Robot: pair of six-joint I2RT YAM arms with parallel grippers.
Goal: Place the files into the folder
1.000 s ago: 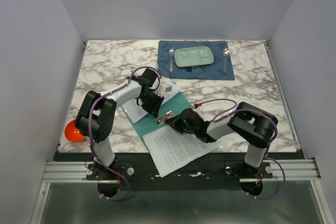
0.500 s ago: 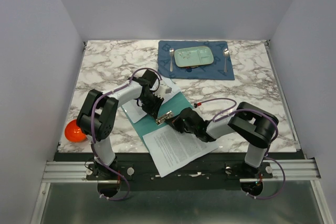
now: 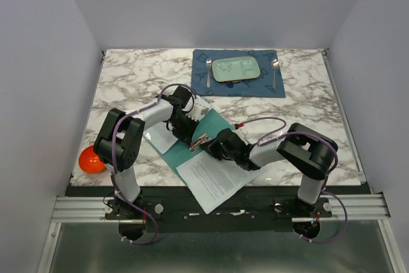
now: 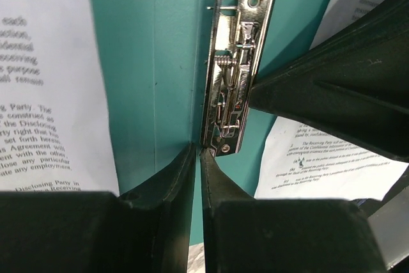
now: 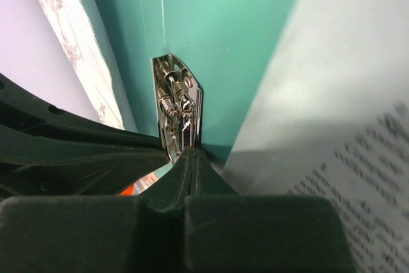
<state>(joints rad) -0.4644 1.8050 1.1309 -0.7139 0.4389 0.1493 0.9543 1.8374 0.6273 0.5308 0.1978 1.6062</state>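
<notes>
The thin teal-green card folder [image 4: 172, 49] is lying open on the white marble table [image 3: 307, 113], and both arms are meeting at its shiny metal spring clip [image 4: 235, 68]. In the left wrist view the clip's long axis is pointing from the left gripper [image 4: 199, 156] straight to 12 o'clock, and its near end is touching the fingertips. These fingers are standing almost together; whether they are pinching the clip's edge I cannot tell. The right gripper [image 5: 192, 158] is clenched on nothing, and its tip is touching the clip from the side. The largest white printed paper sheet [image 3: 214, 177] is lying at 6 o'clock of the folder, nearer to the right arm. A second printed sheet [image 3: 158, 137] is lying at 9 o'clock, beside the left arm.
</notes>
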